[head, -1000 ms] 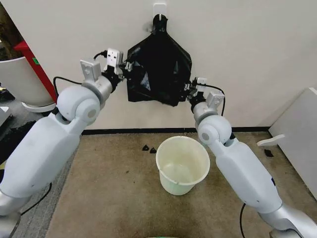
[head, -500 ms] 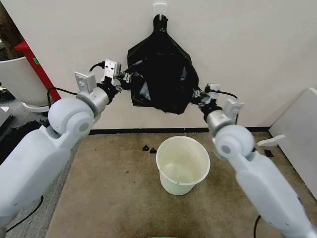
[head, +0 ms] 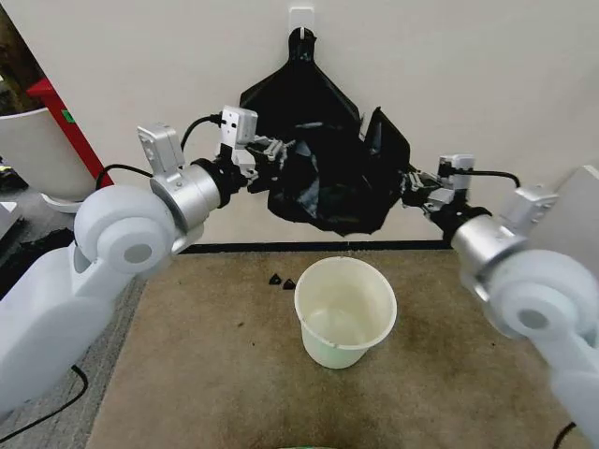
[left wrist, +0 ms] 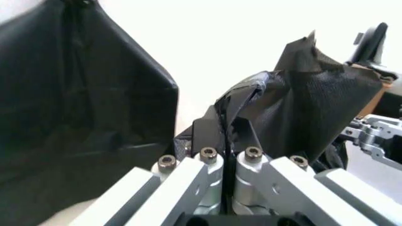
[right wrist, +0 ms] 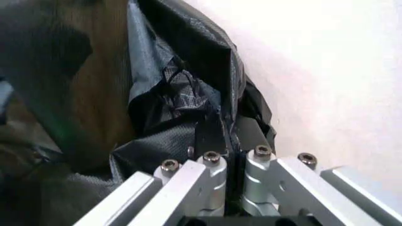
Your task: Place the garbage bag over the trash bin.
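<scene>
Both claws are clamped on the bag [head: 337, 182], the left gripper [head: 273, 154] on one edge and the right gripper [head: 409, 185] on the other, so it hangs stretched crosswise between them, sagging toward the floor, in front of the wall above the upright bin [head: 345, 311].

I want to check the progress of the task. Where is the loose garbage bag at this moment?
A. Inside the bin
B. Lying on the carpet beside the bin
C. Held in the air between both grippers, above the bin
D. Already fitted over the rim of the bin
C: the left gripper and the right gripper each pinch a side of the garbage bag, which hangs above the trash bin without touching it.
</scene>
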Available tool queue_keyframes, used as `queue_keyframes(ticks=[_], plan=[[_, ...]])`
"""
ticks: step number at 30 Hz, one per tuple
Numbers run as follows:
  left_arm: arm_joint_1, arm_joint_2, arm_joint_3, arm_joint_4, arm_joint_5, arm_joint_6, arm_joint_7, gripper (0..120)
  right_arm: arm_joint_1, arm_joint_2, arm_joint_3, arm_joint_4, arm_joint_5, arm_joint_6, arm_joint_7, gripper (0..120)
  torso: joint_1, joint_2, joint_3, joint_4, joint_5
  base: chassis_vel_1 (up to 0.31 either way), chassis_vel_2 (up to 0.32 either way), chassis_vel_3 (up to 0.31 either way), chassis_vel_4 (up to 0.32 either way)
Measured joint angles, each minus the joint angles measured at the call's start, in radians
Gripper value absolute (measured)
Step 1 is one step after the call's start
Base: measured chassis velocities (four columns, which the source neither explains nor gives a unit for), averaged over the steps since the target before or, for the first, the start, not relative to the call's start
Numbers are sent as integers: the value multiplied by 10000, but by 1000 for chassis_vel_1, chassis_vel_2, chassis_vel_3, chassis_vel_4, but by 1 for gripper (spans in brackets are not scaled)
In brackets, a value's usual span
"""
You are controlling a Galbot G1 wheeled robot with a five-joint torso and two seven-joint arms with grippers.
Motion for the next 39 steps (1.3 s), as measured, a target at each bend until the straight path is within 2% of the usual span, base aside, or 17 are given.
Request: queue_keyframes(ticks=[5, 10, 19, 24, 33, 39], plan=[[307, -16, 27, -335, -668, 90, -474, 0, -1476, -343, 1200, 572, 384, -213, 9, 0, 0, 0, 0, -3, 2, 0, 0, 0, 0], [1075, 127, 0, -641, -1065, 112, -563, 0, -2367, -297, 1668, 828, 400, -331, -48, 0, 0, 0, -1, -1, 1, 0, 0, 0, 0], [1970, -111, 105, -553, -2206, -184, -494, 0, -2606, -128, 1576, 913, 283, -615, 112, 0, 0, 0, 1, 0, 0, 0, 0, 0, 0], [1999, -328, 254, -224, -2966, -360, -392, 0, -2607, -90, 1624, 938, 370, -828, 235, 0, 0, 0, 0, 0, -2, 0, 0, 0, 0], [2270, -727, 835, 529, -2634, -420, -604, 0, -2850, 204, 1320, 578, 61, -939, 380, 0, 0, 0, 1, 0, -1, 0, 0, 0, 0], [2614, -1005, 903, 761, -2737, -587, -582, 0, -2798, 165, 1287, 467, 104, -989, 477, 0, 0, 0, 1, -2, -2, 0, 0, 0, 0]])
